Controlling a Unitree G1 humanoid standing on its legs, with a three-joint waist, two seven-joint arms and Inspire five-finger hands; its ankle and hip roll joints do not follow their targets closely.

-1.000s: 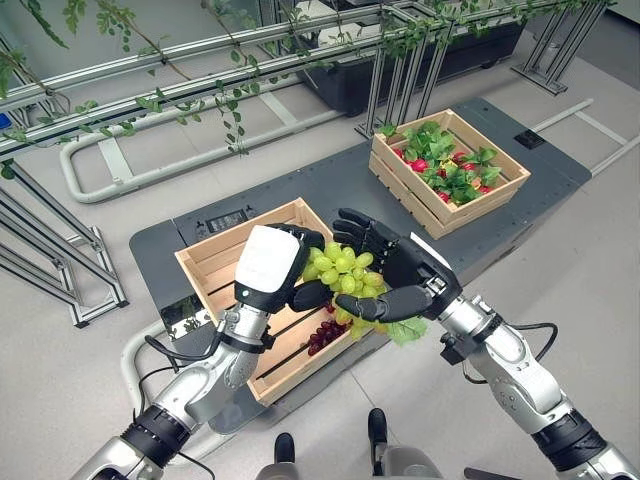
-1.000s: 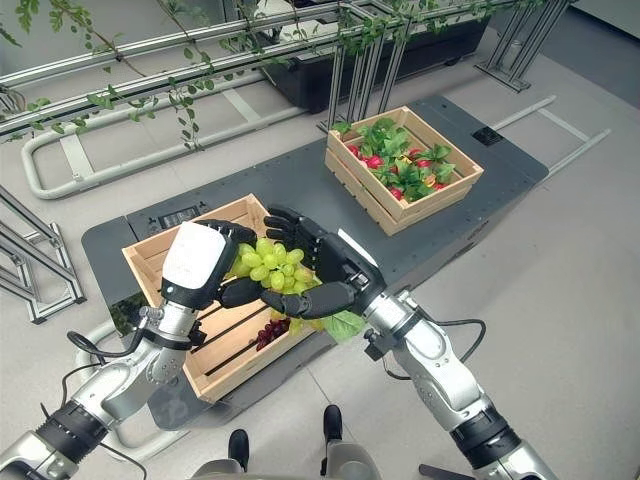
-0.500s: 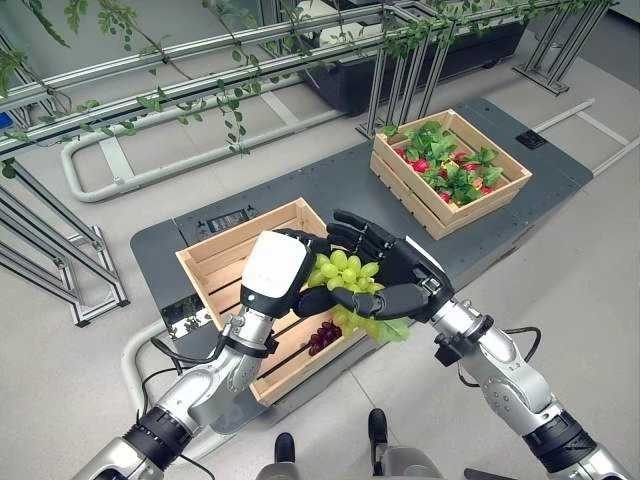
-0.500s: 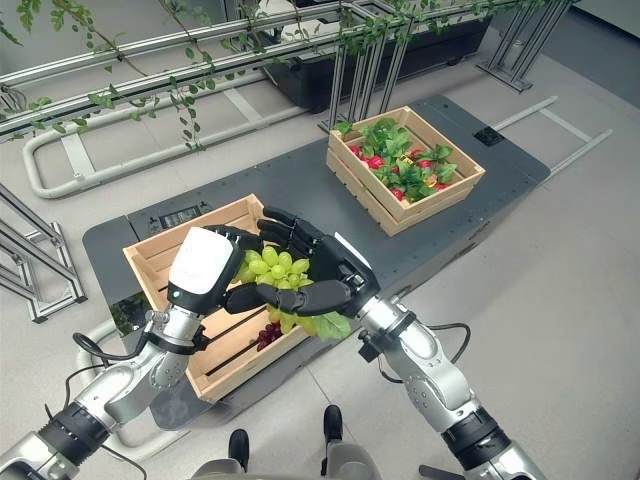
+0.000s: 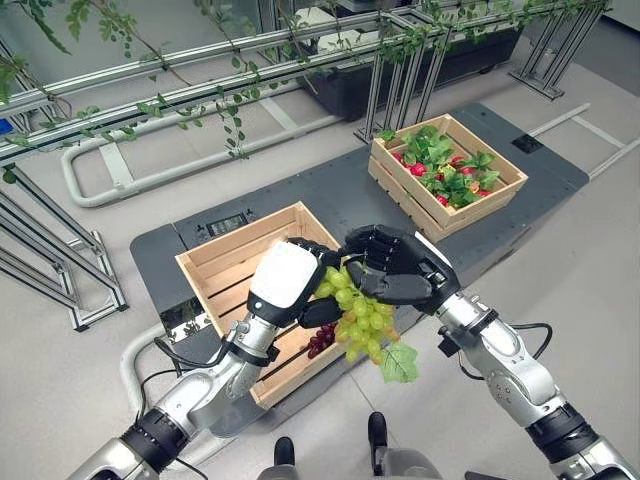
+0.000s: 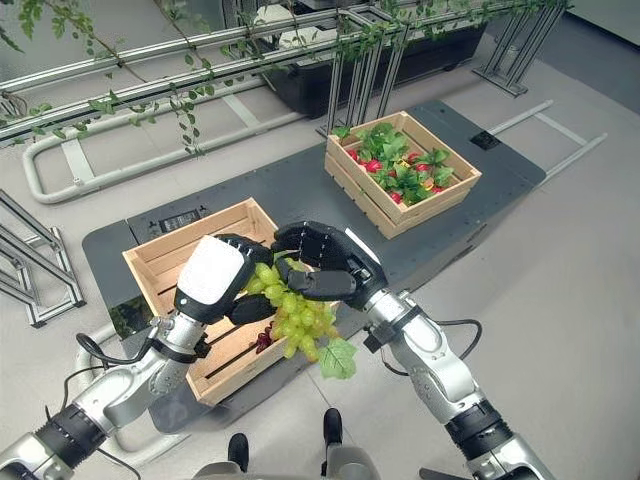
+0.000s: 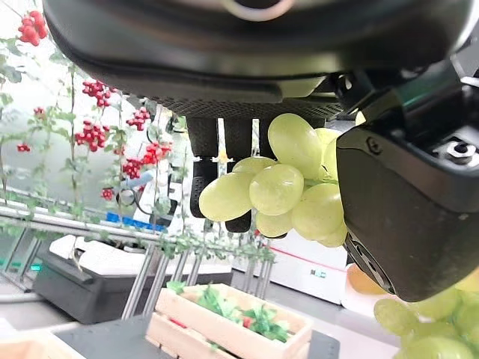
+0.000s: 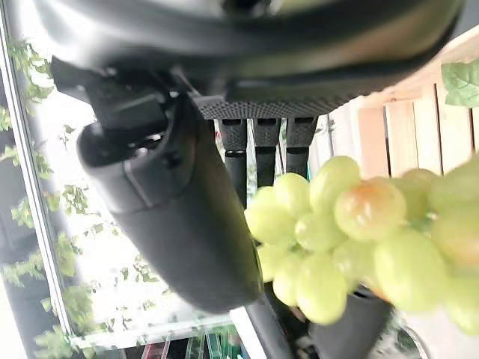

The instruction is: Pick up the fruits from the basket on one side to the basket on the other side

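Right hand [image 5: 395, 272]: fingers curled over the top of the green grape bunch [image 5: 358, 318], which the left hand grips.
Left hand [image 5: 288, 280]: fingers and thumb closed against the bunch's side.
Green grape bunch: held above the near crate [image 5: 222, 262], at its right edge.
Dark grapes [image 5: 322, 338]: lying in the near crate.
Far crate [image 5: 500, 195]: filled with red fruit and leaves, at the platform's far right corner.

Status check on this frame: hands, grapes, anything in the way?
Left hand shut on green grapes, right hand starting to open, bunch hanging over near crate edge. Dark grapes left inside. Far crate path clear.
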